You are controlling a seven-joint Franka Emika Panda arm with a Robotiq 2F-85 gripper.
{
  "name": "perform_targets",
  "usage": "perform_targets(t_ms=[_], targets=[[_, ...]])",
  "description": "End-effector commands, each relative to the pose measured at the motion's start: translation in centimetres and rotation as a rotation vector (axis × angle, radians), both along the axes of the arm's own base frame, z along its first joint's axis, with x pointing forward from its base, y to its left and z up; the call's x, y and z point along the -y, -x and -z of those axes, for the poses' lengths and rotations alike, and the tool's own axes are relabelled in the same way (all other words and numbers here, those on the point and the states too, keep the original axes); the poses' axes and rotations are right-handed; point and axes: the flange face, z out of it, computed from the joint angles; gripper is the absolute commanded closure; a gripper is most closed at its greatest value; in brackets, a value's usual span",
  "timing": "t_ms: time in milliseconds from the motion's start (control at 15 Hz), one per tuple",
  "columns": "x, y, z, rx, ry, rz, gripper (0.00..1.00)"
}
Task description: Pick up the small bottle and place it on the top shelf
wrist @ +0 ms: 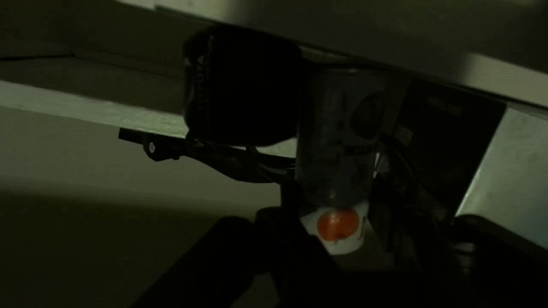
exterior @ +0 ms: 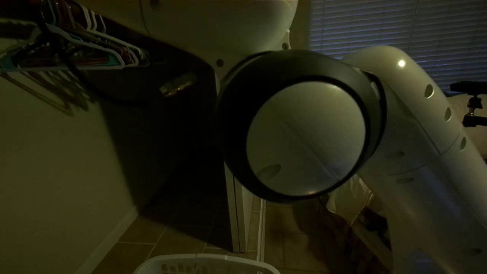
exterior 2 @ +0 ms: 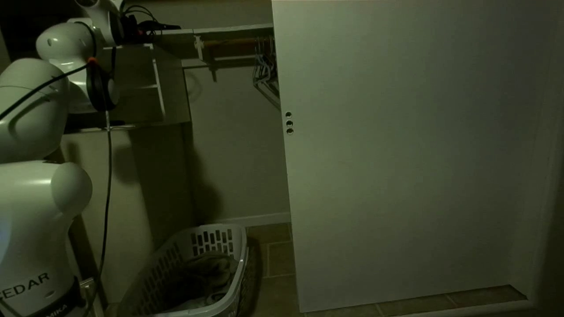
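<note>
White slotted basket (exterior 2: 243, 246) holds crumpled cloth (exterior 2: 211, 273); the fingers (wrist: 291, 235) pinch the small bottle (wrist: 336, 164), its contents indistinct.

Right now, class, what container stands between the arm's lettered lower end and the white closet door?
A white plastic laundry basket holding fabric, with floor tiles between it and the closet door; an exterior view shows this.
</note>
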Motion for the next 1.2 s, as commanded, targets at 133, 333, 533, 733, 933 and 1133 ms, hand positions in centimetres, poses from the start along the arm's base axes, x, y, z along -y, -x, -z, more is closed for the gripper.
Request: perform_targets(t_ms=[133, 333, 533, 733, 933, 1133], targets=[[1.4, 2.8, -3.2, -0.020, -0.059, -0.031, 0.81], [2.1, 4.7, -5.0, -0.025, -0.071, -0.050, 0.81], [2.3, 6.3, -6.1, -0.058, -0.074, -0.080, 0.81], [2.1, 7.4, -6.5, -0.100, -0.058, -0.089, 0.81], [2.2, 8.0, -6.8, -0.127, -0.044, -0.077, 0.81], [2.7, 7.9, -7.2, -0.130, -0.049, -0.065, 0.81]])
